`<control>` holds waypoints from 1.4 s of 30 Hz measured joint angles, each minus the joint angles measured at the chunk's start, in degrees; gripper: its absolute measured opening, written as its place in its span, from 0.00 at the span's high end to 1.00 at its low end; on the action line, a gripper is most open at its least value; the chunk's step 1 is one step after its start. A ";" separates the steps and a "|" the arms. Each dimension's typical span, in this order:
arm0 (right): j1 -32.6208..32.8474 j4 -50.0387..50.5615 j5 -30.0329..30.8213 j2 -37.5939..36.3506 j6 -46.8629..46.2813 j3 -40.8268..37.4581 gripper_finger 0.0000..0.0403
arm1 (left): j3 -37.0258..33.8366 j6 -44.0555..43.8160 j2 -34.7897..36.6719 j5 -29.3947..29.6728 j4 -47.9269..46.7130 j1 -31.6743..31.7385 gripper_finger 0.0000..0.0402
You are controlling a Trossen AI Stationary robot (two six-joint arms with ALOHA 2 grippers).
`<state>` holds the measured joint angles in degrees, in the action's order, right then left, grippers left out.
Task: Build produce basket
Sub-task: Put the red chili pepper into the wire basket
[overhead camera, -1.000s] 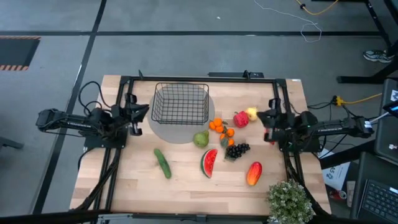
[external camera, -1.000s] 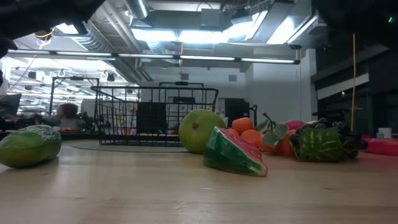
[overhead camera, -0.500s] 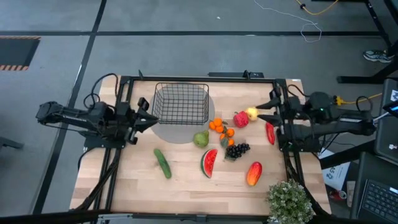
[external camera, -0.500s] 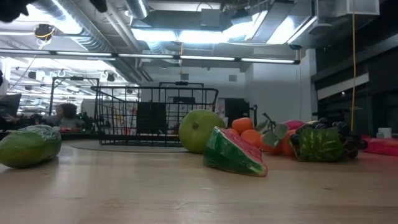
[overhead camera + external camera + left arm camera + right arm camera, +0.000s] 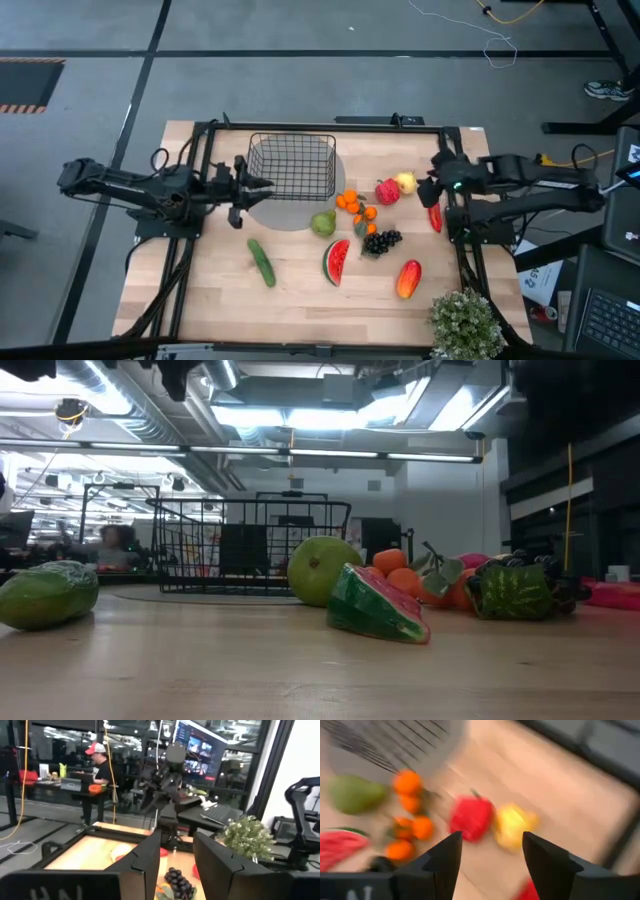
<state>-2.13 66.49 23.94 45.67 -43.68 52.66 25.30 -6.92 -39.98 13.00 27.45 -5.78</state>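
Wooden surface point(image 5: 300, 290): holds all your produce, none loaded.
basket point(image 5: 291, 167): empty, far side.
right gripper point(image 5: 432, 188): open, nothing held, yellow fruit point(image 5: 405, 182) just beside it; nearer arm.
left gripper point(image 5: 262, 185): open, empty, at basket's edge.

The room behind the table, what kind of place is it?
Probably a lab or open workshop office: exposed ceiling ducts and strip lights, a person at a desk, and wall screens.
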 joint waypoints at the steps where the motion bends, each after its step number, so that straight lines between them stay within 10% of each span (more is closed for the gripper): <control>1: -0.67 1.97 -0.69 1.52 -2.15 0.00 0.48 | 0.00 0.01 -0.44 0.00 0.01 0.00 0.71; 17: -16.28 15.56 -24.77 31.14 2.51 -0.07 0.53 | 0.00 -3.18 -5.33 -0.64 0.03 -0.02 0.71; 23: -21.67 15.26 -25.13 39.57 6.88 -1.18 0.53 | 0.00 -3.16 -5.84 -0.66 0.01 -0.02 0.72; 42: -26.29 -7.40 -28.53 41.93 3.49 -19.24 0.53 | 0.00 -3.01 -5.84 -0.64 -0.01 -0.03 0.71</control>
<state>-28.42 59.10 -4.59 87.59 -40.19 33.42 25.30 -9.94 -45.82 12.35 27.44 -5.81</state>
